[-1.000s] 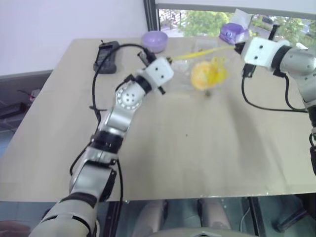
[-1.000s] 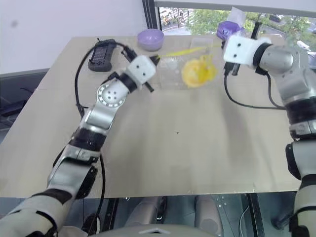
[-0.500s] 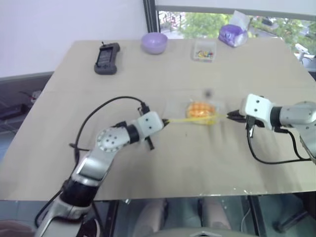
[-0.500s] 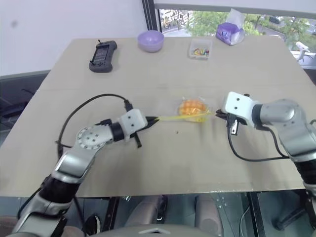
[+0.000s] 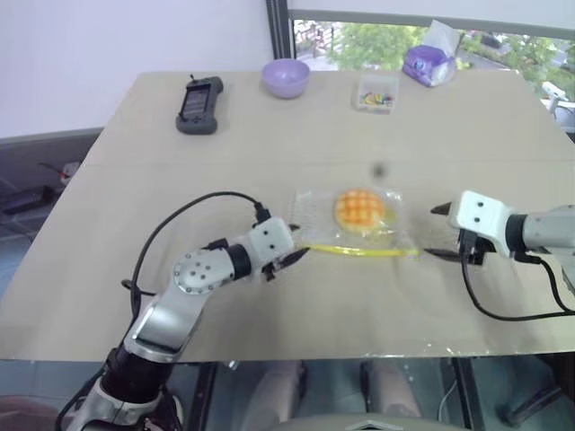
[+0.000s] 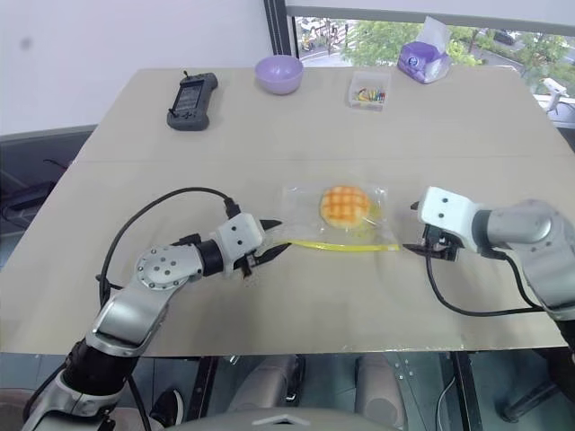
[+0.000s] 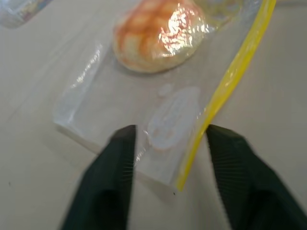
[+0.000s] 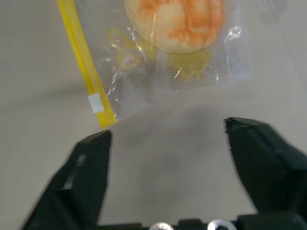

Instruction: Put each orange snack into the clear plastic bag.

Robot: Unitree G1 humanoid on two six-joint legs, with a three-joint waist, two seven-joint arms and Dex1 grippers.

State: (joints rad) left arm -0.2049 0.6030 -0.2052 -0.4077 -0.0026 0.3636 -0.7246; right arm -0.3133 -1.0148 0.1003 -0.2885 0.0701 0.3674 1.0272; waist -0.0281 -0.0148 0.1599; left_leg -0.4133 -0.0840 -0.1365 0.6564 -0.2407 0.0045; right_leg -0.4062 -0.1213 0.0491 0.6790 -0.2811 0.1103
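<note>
Lying flat mid-counter (image 6: 269,126): clear plastic bag (image 6: 305,199), orange snack (image 6: 344,205) inside. Left pincer (image 6: 272,242) at bag's 8 o'clock, right pincer (image 6: 416,227) at 3 o'clock; both spread wide, empty. Risk: yellow seal strip (image 6: 346,246) looks unpressed; lifting bag could spill snack.

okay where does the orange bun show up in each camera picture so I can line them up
Left eye view: the orange bun lies at centre, inside the clear bag, between the two grippers.
Right eye view: the bun sits just right of centre.
Left wrist view: the bun is near the top, beyond the left gripper.
Right wrist view: the bun is at the top edge, partly cut off.
Shared landmark: the bag's yellow seal strip.
</note>
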